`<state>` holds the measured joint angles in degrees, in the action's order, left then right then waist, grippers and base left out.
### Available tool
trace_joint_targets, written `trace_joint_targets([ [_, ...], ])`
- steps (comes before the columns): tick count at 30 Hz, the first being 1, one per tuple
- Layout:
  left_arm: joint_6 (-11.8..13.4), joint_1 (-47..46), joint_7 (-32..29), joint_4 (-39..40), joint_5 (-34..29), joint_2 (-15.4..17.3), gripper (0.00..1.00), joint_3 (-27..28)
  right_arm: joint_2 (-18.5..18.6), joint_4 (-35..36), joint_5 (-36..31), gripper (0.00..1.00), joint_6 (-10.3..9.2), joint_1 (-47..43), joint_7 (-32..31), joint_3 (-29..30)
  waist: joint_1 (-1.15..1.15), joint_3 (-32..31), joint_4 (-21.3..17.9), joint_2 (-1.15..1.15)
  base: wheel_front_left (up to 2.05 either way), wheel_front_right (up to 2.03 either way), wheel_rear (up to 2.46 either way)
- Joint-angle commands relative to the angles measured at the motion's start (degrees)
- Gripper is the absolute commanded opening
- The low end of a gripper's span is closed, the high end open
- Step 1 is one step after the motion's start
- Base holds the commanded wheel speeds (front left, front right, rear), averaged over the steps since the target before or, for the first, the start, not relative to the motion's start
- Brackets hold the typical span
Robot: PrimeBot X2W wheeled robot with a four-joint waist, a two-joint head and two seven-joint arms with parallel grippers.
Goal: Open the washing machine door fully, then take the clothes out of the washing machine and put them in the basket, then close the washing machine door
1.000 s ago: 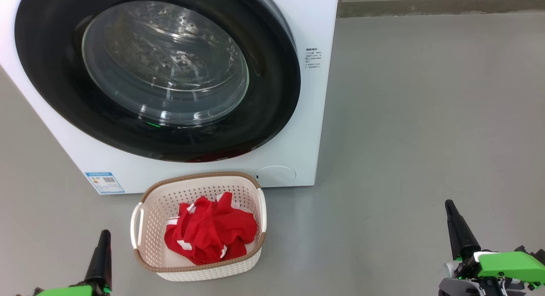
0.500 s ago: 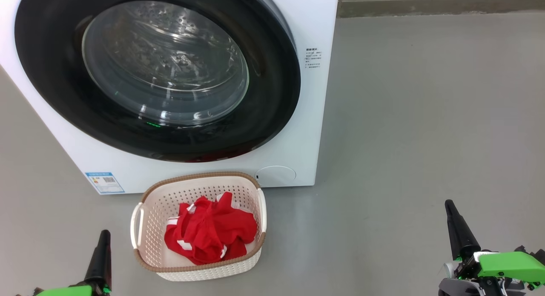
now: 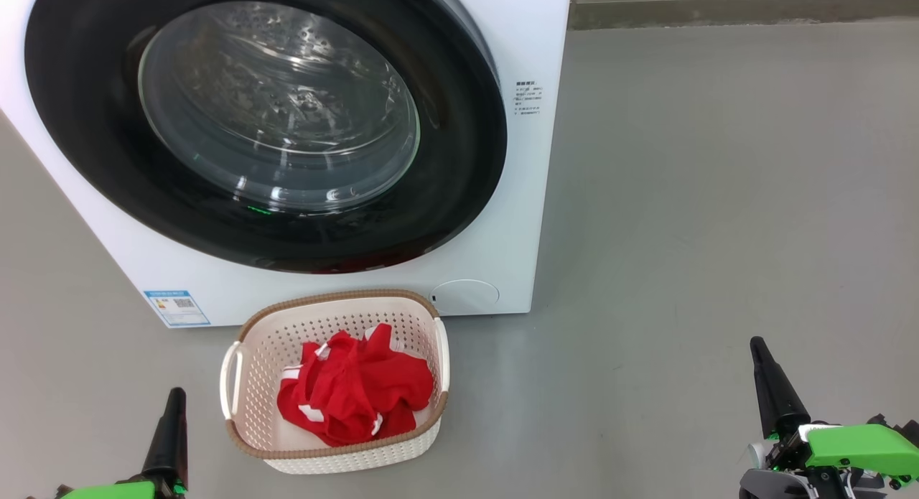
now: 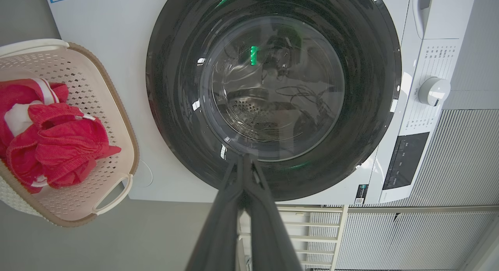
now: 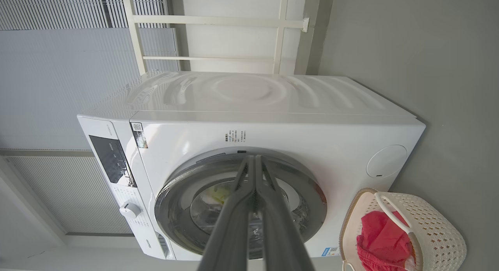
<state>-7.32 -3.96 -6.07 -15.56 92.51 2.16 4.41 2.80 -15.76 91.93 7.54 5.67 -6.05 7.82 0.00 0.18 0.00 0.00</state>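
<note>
The white washing machine [image 3: 517, 219] stands ahead with its round black-rimmed door [image 3: 459, 190] shut flat against the front; the door [image 4: 374, 107] and machine [image 5: 273, 103] show in both wrist views. Red clothes [image 3: 355, 395] with white trim lie in the cream basket [image 3: 248, 406] on the floor just before the machine. My left gripper [image 3: 176, 393] hangs shut and empty, left of the basket. My right gripper [image 3: 755, 341] is shut and empty far to the right. Fingertips meet in the left wrist view [image 4: 245, 157] and the right wrist view [image 5: 255, 157].
Grey floor [image 3: 718, 197] spreads wide to the right of the machine. A wall base [image 3: 739, 11] runs along the back. White railing [image 5: 218, 19] and ribbed panels stand behind the machine.
</note>
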Motion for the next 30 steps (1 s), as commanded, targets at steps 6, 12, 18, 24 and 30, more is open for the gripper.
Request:
trace_joint_targets([
  [6, -0.17, -2.22, -0.35, 1.52, -0.28, 0.82, 0.00, 2.02, 0.11, 1.74, 0.21, 0.00, -0.05, 0.51, -0.46, -1.27, 0.00, 0.00, 0.00, 0.00, 0.00, 0.00, 0.00],
  [12, -0.17, -2.22, -0.36, 1.52, -0.29, 0.81, 0.00, 2.04, 0.11, 1.74, 0.21, 0.00, -0.05, 0.51, -0.46, -1.27, 0.00, 0.00, 0.00, 0.00, 0.00, 0.00, 0.00],
  [18, -0.17, -2.23, -0.37, 1.52, -0.30, 0.80, 0.00, 2.05, 0.10, 1.74, 0.21, 0.00, -0.05, 0.51, -0.46, -1.26, 0.00, 0.00, 0.00, 0.00, 0.00, 0.00, 0.00],
  [24, -0.17, -2.23, -0.38, 1.52, -0.31, 0.80, 0.00, 2.06, 0.10, 1.74, 0.20, 0.00, -0.05, 0.51, -0.47, -1.26, 0.00, 0.00, 0.00, 0.00, 0.00, 0.00, 0.00],
  [30, -0.17, -2.23, -0.39, 1.52, -0.32, 0.79, 0.00, 2.07, 0.10, 1.74, 0.20, 0.00, -0.05, 0.52, -0.47, -1.26, 0.00, 0.00, 0.00, 0.00, 0.00, 0.00, 0.00],
])
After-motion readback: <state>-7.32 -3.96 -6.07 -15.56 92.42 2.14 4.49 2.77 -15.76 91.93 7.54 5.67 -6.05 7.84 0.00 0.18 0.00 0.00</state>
